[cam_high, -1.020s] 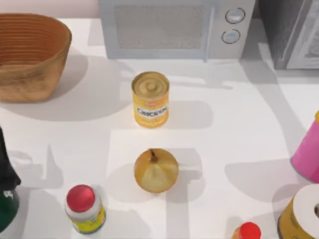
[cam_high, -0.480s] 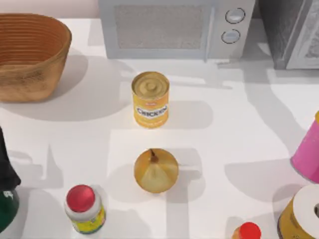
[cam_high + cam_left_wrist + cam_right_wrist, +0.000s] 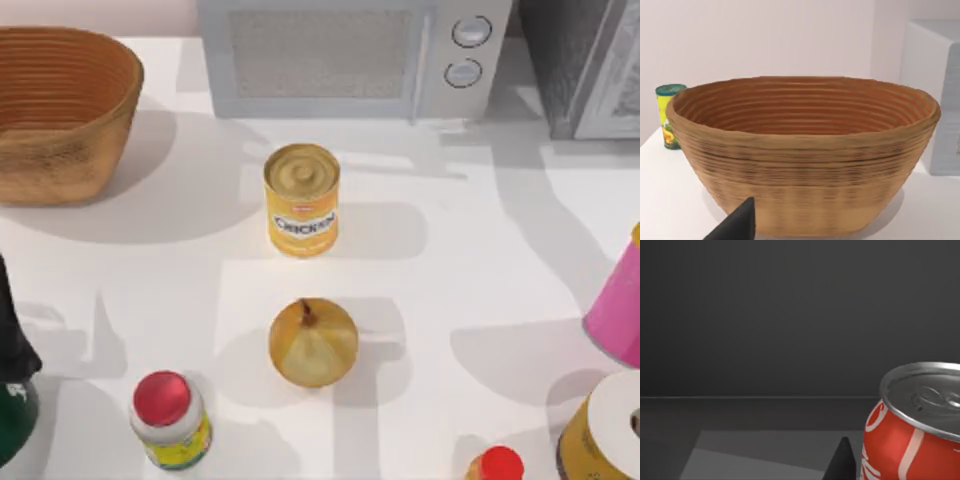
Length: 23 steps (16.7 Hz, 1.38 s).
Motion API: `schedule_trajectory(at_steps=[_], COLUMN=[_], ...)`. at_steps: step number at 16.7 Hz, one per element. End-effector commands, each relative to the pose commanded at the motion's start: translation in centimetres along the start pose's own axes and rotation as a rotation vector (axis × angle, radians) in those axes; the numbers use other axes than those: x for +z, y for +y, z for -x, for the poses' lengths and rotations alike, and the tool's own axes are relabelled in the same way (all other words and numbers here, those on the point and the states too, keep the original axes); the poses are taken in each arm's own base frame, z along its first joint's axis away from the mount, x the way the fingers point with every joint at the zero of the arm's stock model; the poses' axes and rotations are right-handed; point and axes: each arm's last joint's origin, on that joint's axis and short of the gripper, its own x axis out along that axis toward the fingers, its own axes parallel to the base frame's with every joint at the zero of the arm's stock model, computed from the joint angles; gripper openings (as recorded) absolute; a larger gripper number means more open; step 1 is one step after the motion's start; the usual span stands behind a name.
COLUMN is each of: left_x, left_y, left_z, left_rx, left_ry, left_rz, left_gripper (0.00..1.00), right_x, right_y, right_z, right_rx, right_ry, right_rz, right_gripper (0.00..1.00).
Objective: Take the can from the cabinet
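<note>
- Inside the cabinet (image 3: pixel 580 60), on its dark floor, the red can (image 3: pixel 912 430) stands upright – the right wrist camera looks at it from close by
- One fingertip of the right gripper (image 3: pixel 841 462) sits just beside the can, likely lining up a grasp; whether the claw is open, I cannot tell
- The left gripper (image 3: pixel 737 225) idles by the basket (image 3: pixel 805 160) – its claw state I cannot tell

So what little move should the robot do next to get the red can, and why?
Probably ease the right gripper a little closer, so that its fingers come either side of the red soda can, before closing. In the right wrist view the can stands upright on a grey floor before a dark wall, and one dark fingertip sits just beside it, seemingly not yet around it. The left arm waits by the wicker basket.
</note>
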Motion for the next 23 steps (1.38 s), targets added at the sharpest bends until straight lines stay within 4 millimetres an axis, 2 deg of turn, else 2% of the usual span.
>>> schedule_trajectory(at_steps=[4,7,9,11,18,20,23], left_x=[0.0,0.0,0.0,0.0,0.0,0.0,0.0], left_y=[0.0,0.0,0.0,0.0,0.0,0.0,0.0], left_z=[0.0,0.0,0.0,0.0,0.0,0.0,0.0], left_rx=[0.0,0.0,0.0,0.0,0.0,0.0,0.0], left_ry=[0.0,0.0,0.0,0.0,0.0,0.0,0.0], left_rz=[0.0,0.0,0.0,0.0,0.0,0.0,0.0], left_gripper=[1.0,1.0,1.0,1.0,1.0,1.0,1.0], right_x=[-1.8,-5.3,-8.8,-13.1,-30.2,-33.7,-37.0], right_y=[-2.1,-4.1,-5.6,-6.9,-9.9,-10.4,-10.8], right_z=[1.9,3.8,5.3,6.8,10.8,11.3,11.6], right_rx=[0.003,0.003,0.002,0.0,0.001,0.002,0.004], right_ry=[-0.006,0.01,0.03,0.052,0.093,0.076,0.037], right_rz=[-0.003,0.007,0.015,0.021,0.015,0.009,0.005], right_gripper=[0.0,0.0,0.0,0.0,0.0,0.0,0.0])
